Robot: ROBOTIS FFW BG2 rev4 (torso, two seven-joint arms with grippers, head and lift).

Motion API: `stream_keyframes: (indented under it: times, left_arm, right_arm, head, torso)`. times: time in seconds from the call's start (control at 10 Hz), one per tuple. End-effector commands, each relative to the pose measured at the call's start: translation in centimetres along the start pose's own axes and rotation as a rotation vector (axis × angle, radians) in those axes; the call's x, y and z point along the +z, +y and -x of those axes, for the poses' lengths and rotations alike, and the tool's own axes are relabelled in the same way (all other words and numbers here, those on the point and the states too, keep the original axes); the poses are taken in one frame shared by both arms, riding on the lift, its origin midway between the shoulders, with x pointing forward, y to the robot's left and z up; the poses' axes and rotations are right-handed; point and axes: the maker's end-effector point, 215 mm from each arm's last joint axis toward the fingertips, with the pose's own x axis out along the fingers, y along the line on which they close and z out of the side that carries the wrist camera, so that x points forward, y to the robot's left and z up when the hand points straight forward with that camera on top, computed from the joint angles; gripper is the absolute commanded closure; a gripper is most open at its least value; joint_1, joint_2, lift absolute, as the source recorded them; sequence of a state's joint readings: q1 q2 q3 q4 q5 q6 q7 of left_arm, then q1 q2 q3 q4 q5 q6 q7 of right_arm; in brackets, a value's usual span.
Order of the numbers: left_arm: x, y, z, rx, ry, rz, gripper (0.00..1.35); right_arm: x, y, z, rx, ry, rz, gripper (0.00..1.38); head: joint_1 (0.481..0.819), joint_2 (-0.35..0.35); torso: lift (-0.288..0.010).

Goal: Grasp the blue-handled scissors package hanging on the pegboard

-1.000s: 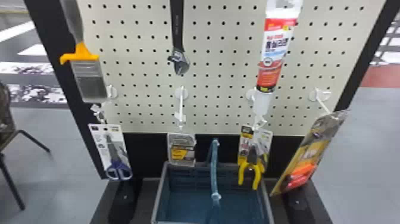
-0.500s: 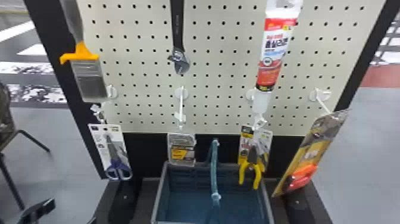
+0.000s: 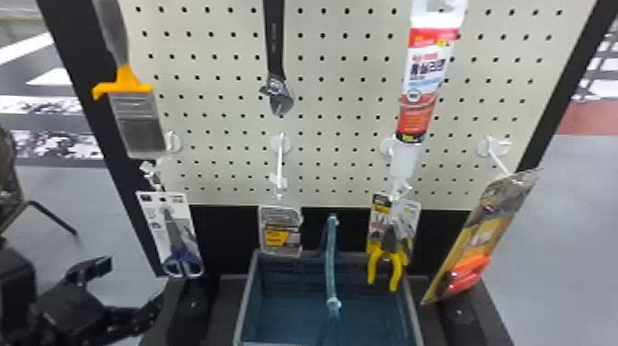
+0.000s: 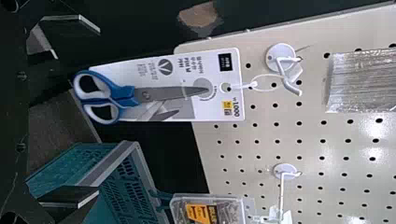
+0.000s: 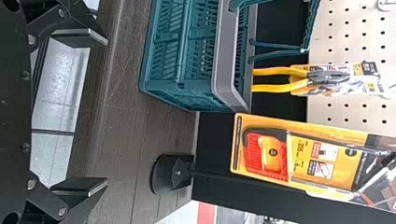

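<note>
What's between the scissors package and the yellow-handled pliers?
In the head view, a clear pack with a yellow label and, nearer the pliers, the teal basket handle.

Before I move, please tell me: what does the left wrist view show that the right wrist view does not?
Left wrist view: the blue-handled scissors package and a clear plastic pack, with the left gripper open.
Right wrist view: the yellow-handled pliers and a package with a red handle, with the right gripper open.
Both: the teal basket and the pegboard.
</note>
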State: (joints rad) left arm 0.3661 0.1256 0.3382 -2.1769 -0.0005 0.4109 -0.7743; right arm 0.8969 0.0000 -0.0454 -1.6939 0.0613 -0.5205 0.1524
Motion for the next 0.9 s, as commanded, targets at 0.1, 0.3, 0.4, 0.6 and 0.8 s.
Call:
stream_keyframes:
  times: [0.1, 0.3, 0.4, 0.6, 0.8]
  left_arm:
    - [-0.4, 2.4, -2.8, -0.066, 0.023, 0.014, 0.10]
    - [-0.1, 3.0, -5.3, -0.153, 0.027, 0.051, 0.10]
    - [0.5, 2.8, -6.3, -0.201, 0.027, 0.057, 0.10]
    - [0.5, 2.4, -7.6, -0.287, 0.052, 0.082, 0.10]
    - [0.4, 1.5, -8.5, -0.386, 0.060, 0.135, 0.10]
  right_arm:
    - [-0.4, 0.1, 0.0, 0.006, 0.008, -0.001, 0.23]
    - [-0.9, 0.5, 0.0, 0.020, 0.016, 0.000, 0.23]
    - [-1.0, 0.6, 0.1, 0.025, 0.019, 0.001, 0.23]
    - [-1.4, 0.9, -0.1, 0.040, 0.023, 0.002, 0.23]
    - [-1.6, 1.3, -0.3, 0.062, 0.025, 0.005, 0.23]
  head:
    - [0.549, 0.000]
    - [0.549, 0.000]
    - [0.549, 0.000]
    - [0.549, 0.000]
    - [0.549, 0.000]
  torso:
    - [-0.100]
    - [-0.100]
    - [-0.100]
    - [-0.100]
    - [-0.100]
